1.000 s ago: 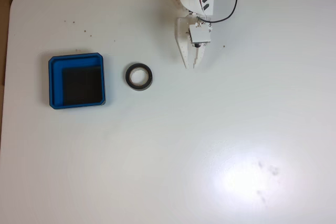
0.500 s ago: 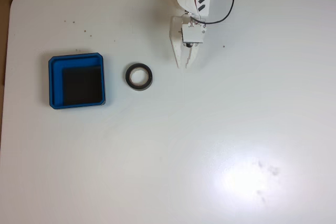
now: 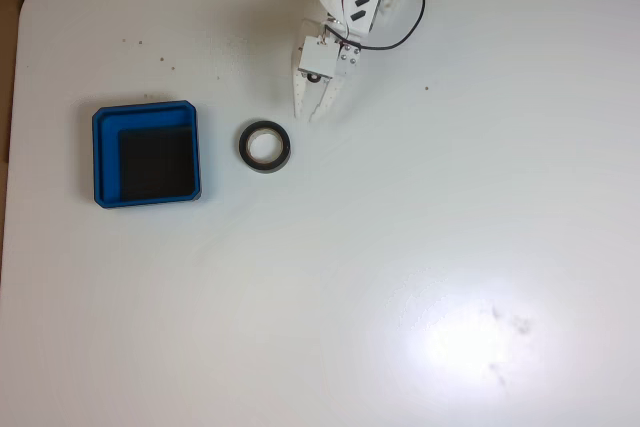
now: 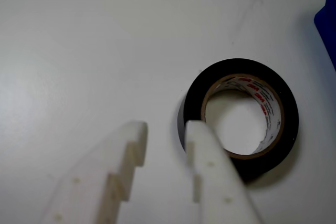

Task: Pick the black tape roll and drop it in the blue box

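One short gap separates tool (image 3: 311,115) from tape roll (image 3: 265,146).
Fingers slightly apart; roll lies toward the surface's left edge, before the blue box (image 3: 146,153).

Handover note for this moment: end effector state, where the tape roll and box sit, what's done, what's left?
End effector: slightly open, empty, above and right of the roll in the fixed view.
Black tape roll with pale inner core: flat on the white table, untouched.
Shallow blue square box with black floor: left of the roll, nothing in it.
Done: nothing picked.
Left: grasp, carry, drop in box.
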### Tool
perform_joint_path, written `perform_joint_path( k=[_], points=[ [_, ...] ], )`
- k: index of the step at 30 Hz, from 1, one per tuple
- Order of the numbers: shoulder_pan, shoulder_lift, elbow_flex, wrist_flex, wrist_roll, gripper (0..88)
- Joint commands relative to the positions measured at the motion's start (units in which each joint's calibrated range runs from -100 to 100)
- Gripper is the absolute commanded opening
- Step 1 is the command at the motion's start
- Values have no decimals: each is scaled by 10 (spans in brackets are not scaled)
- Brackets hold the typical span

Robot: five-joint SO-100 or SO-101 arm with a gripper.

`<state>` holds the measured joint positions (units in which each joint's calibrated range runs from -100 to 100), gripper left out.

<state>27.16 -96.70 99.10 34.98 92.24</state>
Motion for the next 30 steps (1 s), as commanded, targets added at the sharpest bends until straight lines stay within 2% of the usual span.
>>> perform_joint_path(
  k=[1,8,17,30],
  points=[
    [33,0,6,0,-1,11],
    [86,20,5,0,2,11],
    [86,97,-85,-7,3,11],
    [90,357,-301,0,-1,11]
  ],
)
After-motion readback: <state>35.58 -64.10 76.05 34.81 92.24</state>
